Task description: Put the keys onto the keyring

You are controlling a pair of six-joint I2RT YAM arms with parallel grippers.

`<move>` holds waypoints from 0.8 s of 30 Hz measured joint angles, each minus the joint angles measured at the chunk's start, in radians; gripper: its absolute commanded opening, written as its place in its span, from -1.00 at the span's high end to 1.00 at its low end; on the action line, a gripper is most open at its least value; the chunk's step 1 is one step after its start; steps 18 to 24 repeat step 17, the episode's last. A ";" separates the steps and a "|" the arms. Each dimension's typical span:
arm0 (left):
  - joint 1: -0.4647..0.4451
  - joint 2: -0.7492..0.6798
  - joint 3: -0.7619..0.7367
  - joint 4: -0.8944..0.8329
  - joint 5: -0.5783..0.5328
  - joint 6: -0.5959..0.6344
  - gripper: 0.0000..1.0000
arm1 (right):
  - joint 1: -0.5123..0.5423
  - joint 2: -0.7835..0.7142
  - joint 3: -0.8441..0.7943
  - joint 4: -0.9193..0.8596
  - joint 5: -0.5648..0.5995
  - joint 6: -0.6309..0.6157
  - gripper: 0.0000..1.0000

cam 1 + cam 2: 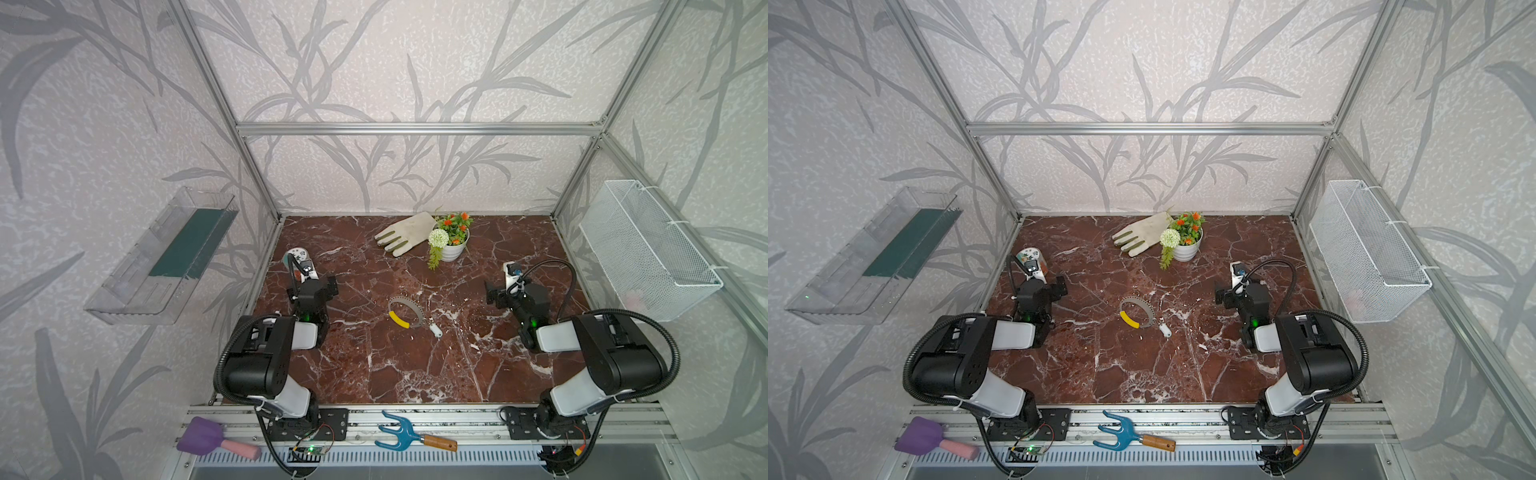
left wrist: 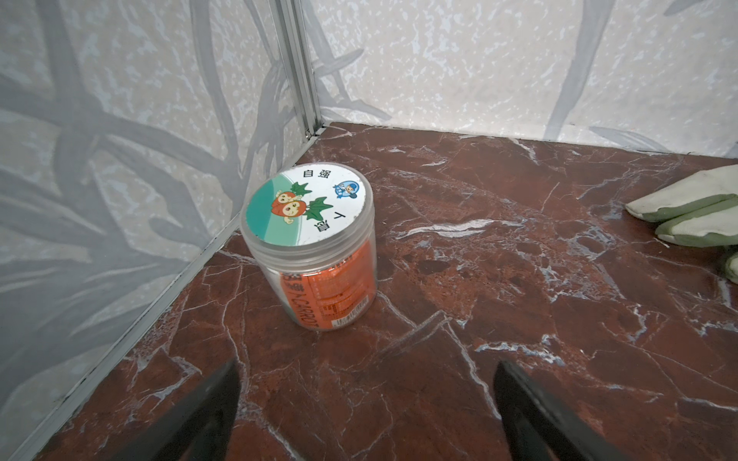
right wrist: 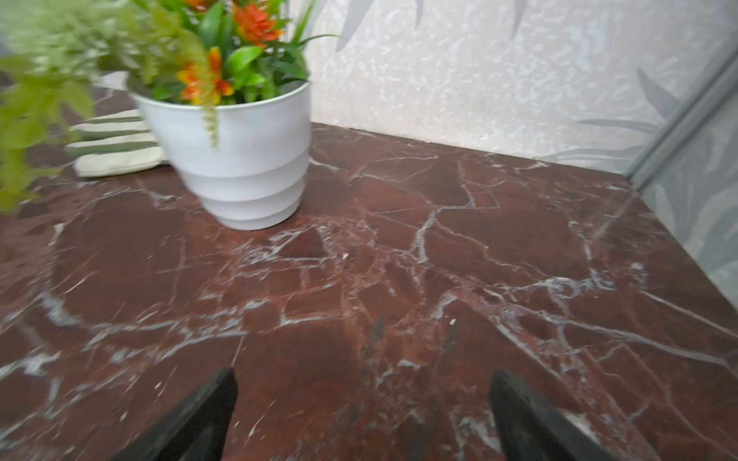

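The keyring [image 1: 417, 312], a thin grey hoop with a yellow sleeve [image 1: 398, 320], lies flat mid-table in both top views [image 1: 1149, 312]. The keys [image 1: 435, 329] with a white tag lie just off its front right [image 1: 1165, 329]; whether they touch the hoop is too small to tell. My left gripper [image 1: 316, 286] hovers at the left, open and empty, well apart from the hoop. At the right, my right gripper [image 1: 515, 291] is likewise open and empty. Both wrist views show spread black fingers [image 2: 223, 399] [image 3: 215, 403] over bare marble; keys and keyring are out of their view.
A clear jar [image 2: 309, 239] with a printed lid stands by the left wall. A glove [image 1: 405, 239] and a white flower pot [image 3: 239, 159] sit at the back. A wire basket [image 1: 648, 249] hangs right, a clear shelf [image 1: 162, 257] left. A blue hand fork [image 1: 405, 432] lies on the front rail.
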 measured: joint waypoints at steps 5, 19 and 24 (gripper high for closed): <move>0.000 0.000 0.000 0.000 0.000 0.000 -0.99 | -0.001 -0.005 0.009 -0.039 0.082 0.031 -0.98; 0.000 0.000 -0.003 0.001 0.000 0.000 -0.99 | -0.002 -0.005 0.009 -0.080 0.090 0.039 -0.98; 0.000 0.000 -0.003 0.001 0.000 0.000 -0.99 | -0.002 -0.005 0.009 -0.080 0.090 0.039 -0.98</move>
